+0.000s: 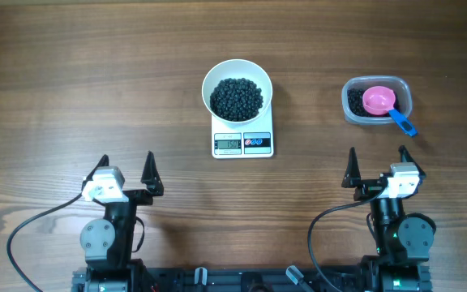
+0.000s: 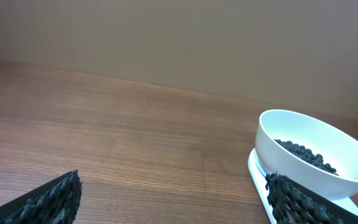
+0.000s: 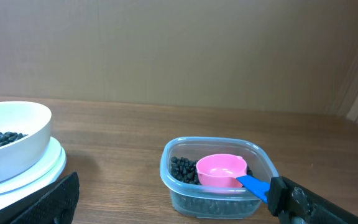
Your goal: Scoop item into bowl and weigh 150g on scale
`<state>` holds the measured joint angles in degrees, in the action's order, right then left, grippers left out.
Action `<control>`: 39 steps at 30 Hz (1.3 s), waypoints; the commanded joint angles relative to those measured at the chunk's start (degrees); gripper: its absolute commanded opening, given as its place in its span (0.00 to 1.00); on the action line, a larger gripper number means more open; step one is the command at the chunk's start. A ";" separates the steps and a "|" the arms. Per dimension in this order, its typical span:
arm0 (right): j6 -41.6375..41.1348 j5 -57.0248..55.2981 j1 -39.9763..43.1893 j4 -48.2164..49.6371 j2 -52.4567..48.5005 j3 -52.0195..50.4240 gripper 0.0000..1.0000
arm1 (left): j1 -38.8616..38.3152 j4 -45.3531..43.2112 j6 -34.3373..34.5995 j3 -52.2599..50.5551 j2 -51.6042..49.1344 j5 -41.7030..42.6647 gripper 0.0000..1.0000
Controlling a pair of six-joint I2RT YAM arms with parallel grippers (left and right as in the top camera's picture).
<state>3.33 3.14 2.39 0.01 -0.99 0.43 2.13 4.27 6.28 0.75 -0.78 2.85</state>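
Beans [image 1: 236, 98] sit heaped in the bowl [image 1: 207, 85] on the scale [image 1: 242, 143] at mid table [image 1: 55, 81], and we hold left pincer [image 1: 126, 158] and right pincer [image 1: 377, 151] spread wide and empty, the right one nearer the tub [image 1: 346, 101], whose scoop [image 1: 378, 100] points its handle back toward it.

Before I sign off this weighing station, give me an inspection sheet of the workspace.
Surface: wooden table.
Job's things: white bowl of black beans on the scale, centre; display unreadable. At right, clear tub holding more beans and a pink scoop.
Clutter: nothing seen.
Grippers: left gripper and right gripper open, empty, near edge.
Cables: black cable by each arm base.
Surroundings: plain beige wall.
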 commanded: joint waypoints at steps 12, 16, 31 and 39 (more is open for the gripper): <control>0.76 -0.33 -0.35 0.04 0.57 -0.13 1.00 | -2.97 0.13 -1.16 -0.42 0.61 0.24 1.00; 0.76 -0.33 -0.35 0.04 0.57 -0.13 1.00 | -2.97 0.17 -1.16 -0.42 0.61 -0.37 1.00; 0.76 -0.35 -0.35 0.04 0.57 -0.13 1.00 | -2.99 0.15 -1.16 -0.42 0.61 -0.39 1.00; 0.79 -0.33 -0.35 0.04 0.57 -0.13 1.00 | -2.99 0.09 -1.14 -0.42 0.61 -0.37 1.00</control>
<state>3.33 3.14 2.39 0.01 -0.99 0.43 -0.71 4.29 6.26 0.75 -0.78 2.83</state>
